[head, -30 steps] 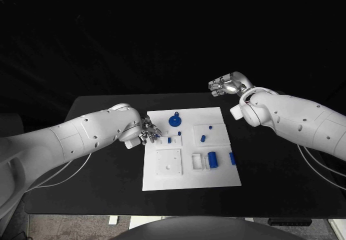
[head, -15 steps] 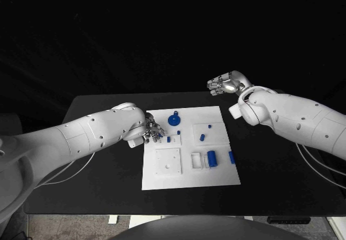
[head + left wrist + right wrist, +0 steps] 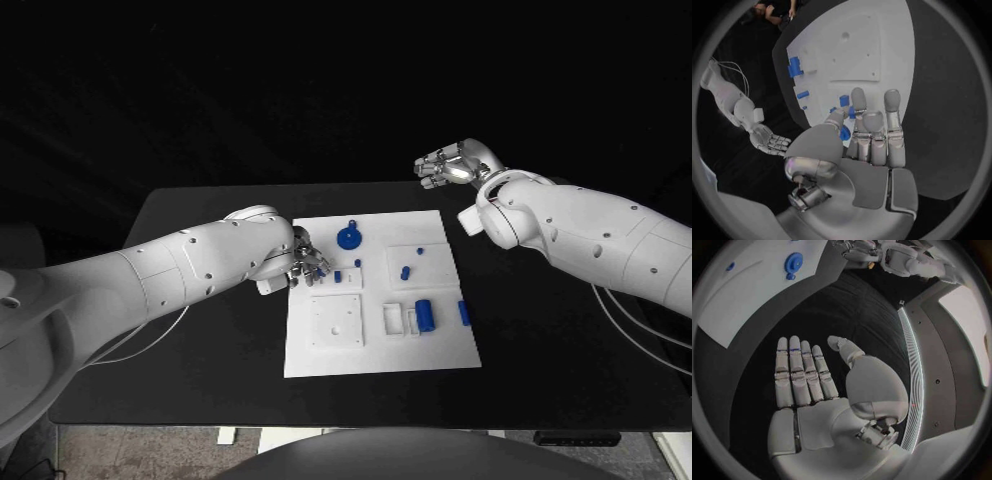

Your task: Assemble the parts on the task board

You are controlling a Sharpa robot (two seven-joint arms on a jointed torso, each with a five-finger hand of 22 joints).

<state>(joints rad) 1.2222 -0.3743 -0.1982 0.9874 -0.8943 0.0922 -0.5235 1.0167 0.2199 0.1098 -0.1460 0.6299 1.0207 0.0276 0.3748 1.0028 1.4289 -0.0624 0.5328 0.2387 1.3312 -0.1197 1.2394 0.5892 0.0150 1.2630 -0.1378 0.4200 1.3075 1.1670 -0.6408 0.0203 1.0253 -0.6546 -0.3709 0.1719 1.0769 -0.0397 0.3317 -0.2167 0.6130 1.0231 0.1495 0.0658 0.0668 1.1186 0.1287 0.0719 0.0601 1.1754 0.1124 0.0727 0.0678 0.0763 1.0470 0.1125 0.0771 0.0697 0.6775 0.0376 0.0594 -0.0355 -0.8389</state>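
Left hand [image 3: 300,266] sits at the board's [image 3: 433,355] left edge, near its far-left corner, fingers over the white surface. In the left wrist view the thumb and fingers [image 3: 857,102] are closed round a small blue part [image 3: 845,132]; another small blue piece shows just past the fingertips, can't tell if it's touching them.

Right hand [image 3: 453,165] is raised past the table's [image 3: 202,350] far edge, beyond the board's far-right corner, well apart from it. Right wrist view: palm flat, fingers [image 3: 795,365] straight and side by side, thumb out, nothing held.

Board is in the middle of the table, long side running away from the robot. On it:
- blue round part [image 3: 349,239] near the far edge, left of centre
- two small blue pegs [image 3: 408,270] in the right far quarter
- larger blue block [image 3: 424,315] and a slim blue piece [image 3: 464,314] toward the right edge, nearer half
- white square plate [image 3: 338,322] in the near-left area
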